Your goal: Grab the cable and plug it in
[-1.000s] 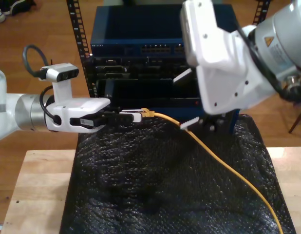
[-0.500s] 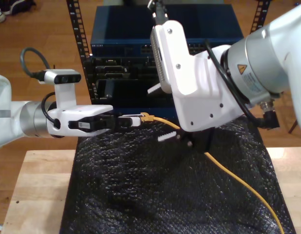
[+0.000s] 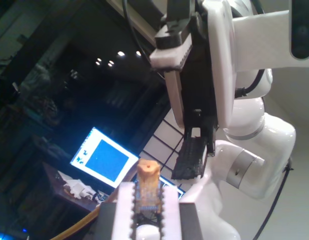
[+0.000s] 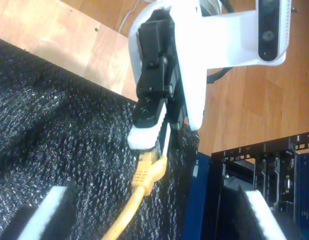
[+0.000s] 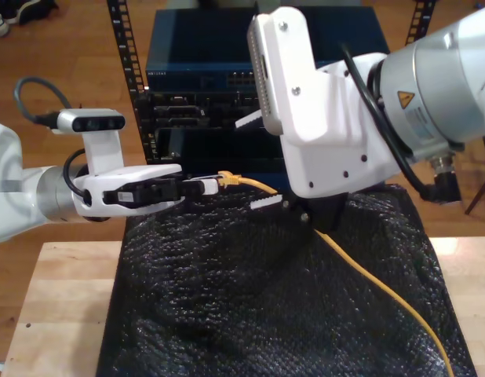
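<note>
Our first gripper [image 3: 147, 210] is clamped on the cable [image 3: 147, 186] right at its tip: in the first wrist view the two white toothed fingers [image 3: 125, 210] press both sides of the plug, whose orange boot sticks out a little past the fingertips. In the exterior view the same gripper [image 5: 205, 186] reaches in from the exterior view's left, held level, with the boot and cable coming out ahead of it toward the other arm.

From that grip the cable [image 5: 368, 276] runs away from our first gripper, passes under the second arm and trails across the black mat [image 5: 227, 298] to the exterior view's lower right edge. The mat lies on a wooden table [image 5: 62, 306].

Our second gripper [image 5: 255, 161] stands just ahead of the plug, with its jaws wide apart and nothing held; the white toothed fingertips [image 5: 262, 202] show to either side of the cable's line. In the second wrist view its two pads [image 4: 49, 205] frame the scene at the picture's lower edge, and between them, further off, we see our first gripper pinching the cable [image 4: 147, 172] over the mat [image 4: 59, 130].

Behind both grippers stands a blue rack unit [image 5: 203, 59] with a row of ports [image 5: 238, 79] on its front.
</note>
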Motion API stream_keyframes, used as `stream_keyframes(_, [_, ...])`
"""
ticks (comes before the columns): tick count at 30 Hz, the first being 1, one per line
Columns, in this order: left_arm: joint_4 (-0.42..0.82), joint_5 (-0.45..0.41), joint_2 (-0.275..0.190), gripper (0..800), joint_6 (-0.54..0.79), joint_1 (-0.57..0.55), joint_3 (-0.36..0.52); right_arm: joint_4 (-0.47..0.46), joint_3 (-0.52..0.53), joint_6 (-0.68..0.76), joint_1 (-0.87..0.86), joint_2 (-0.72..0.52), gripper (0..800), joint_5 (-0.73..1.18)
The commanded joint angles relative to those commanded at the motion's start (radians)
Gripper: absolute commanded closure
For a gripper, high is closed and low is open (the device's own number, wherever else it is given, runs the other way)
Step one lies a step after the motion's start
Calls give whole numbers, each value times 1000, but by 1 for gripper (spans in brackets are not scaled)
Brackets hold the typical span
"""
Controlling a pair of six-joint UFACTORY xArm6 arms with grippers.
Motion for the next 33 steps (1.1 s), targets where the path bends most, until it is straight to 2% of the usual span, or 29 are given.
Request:
stream_keyframes(22, [-5, 72, 18, 791, -3, -6, -2, 0, 60, -64, 74, -25, 61, -109])
stream_keyframes(27, [-14, 81, 25, 791, -6, -8, 0, 0, 72, -64, 75, -49, 128, -121])
stream_keyframes(33, [-18, 86, 40, 791, -51, -8, 6, -2, 78, -64, 84, -48, 136, -121])
